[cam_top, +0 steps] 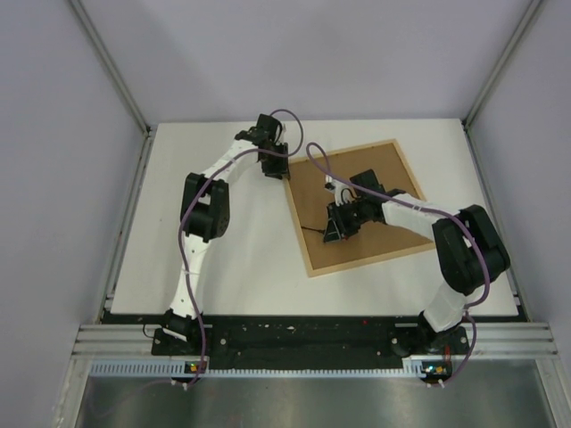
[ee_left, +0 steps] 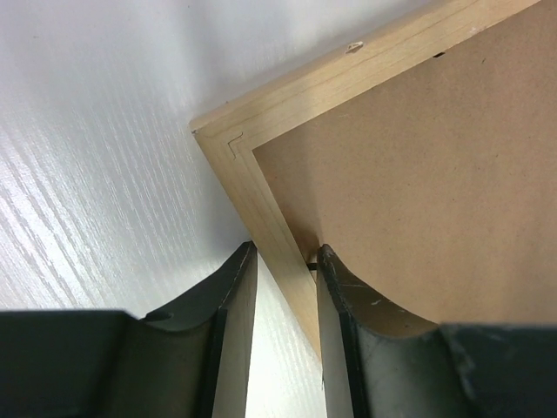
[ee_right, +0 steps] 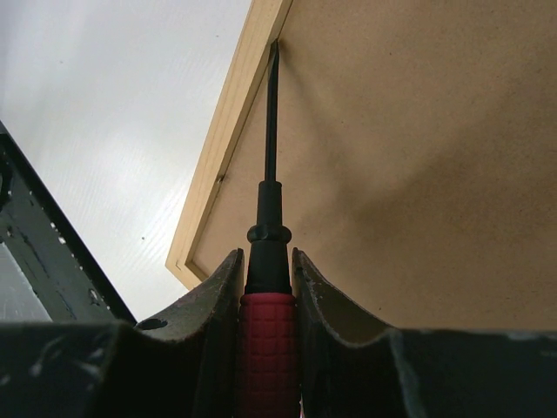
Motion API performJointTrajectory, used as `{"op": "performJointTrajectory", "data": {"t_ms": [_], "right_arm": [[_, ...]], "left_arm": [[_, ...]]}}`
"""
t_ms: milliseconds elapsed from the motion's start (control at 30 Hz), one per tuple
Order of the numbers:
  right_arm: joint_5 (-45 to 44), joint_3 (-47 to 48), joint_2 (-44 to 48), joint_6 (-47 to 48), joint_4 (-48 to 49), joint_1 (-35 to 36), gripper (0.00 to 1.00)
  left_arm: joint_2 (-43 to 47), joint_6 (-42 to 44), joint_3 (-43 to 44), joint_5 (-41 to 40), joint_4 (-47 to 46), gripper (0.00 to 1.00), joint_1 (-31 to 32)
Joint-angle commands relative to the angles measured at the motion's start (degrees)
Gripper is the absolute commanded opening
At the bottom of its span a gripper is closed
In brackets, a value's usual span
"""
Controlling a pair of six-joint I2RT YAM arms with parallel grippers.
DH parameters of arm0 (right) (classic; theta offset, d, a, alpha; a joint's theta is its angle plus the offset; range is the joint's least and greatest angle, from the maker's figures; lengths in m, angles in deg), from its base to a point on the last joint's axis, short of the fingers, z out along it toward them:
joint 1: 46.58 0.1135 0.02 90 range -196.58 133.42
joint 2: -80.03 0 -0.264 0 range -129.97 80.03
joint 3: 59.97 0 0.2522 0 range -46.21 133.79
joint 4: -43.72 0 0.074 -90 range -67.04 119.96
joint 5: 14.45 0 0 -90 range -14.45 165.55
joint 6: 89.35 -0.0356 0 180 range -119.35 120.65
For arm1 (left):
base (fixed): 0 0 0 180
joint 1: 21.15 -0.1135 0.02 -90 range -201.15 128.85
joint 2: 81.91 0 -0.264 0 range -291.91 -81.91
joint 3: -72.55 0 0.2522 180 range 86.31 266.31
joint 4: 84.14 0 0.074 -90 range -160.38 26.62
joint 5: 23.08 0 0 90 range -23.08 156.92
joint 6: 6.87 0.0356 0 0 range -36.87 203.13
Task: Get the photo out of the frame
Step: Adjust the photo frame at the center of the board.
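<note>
- The white wood-grain surface [cam_top: 241, 259] is carrying the large rectangular light-wood frame [cam_top: 368, 259], which is lying face down and skewed.
- The plain brown backing board [cam_top: 312, 201] is filling the frame's back, so the photo is showing in no view; I am judging it to be lying beneath that board, inside the frame.
- The left pincer [ee_left: 285, 251] is straddling the rim beside the far-left corner, 1 finger outside and 1 on the board side; I cannot tell whether it is gripping.
- The right pincer [ee_right: 266, 254] is clamping a red-handled, black-shafted screwdriver [ee_right: 268, 218], whose blade is reaching the seam between board and rim.
- Doing this well likely means keeping the blade shallow, levering gently, and steadying the rim so the frame is not sliding or splintering.
</note>
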Motion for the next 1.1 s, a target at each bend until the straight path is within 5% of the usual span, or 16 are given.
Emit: {"op": "performJointTrajectory", "data": {"t_ms": [0,300,867,900,1000,1067], "right_arm": [[3.05,2.81,-0.74,-0.75,1.60,1.58,0.00],[2.88,2.38,-1.10,-0.58,1.95,1.58,0.00],[6.57,2.20,-4.26,-2.42,3.10,-1.32,0.00],[6.48,2.20,-4.17,-2.51,3.10,-1.32,0.00],[6.04,2.29,-3.91,-2.33,3.10,-1.32,0.00],[5.86,2.20,-3.82,-2.25,3.19,-1.23,0.00]], "left_arm": [[-2.30,0.70,-1.33,0.16,1.30,0.32,1.15],[-1.77,0.35,-1.42,0.86,0.78,0.00,1.42],[1.49,-5.98,-7.41,18.36,-10.48,0.00,-2.01],[1.22,-5.80,-6.96,18.18,-10.30,0.02,-2.01],[1.39,-4.84,-6.00,15.82,-8.81,0.35,-1.66],[1.48,-3.08,-4.07,13.01,-6.71,0.42,-0.96]]}}
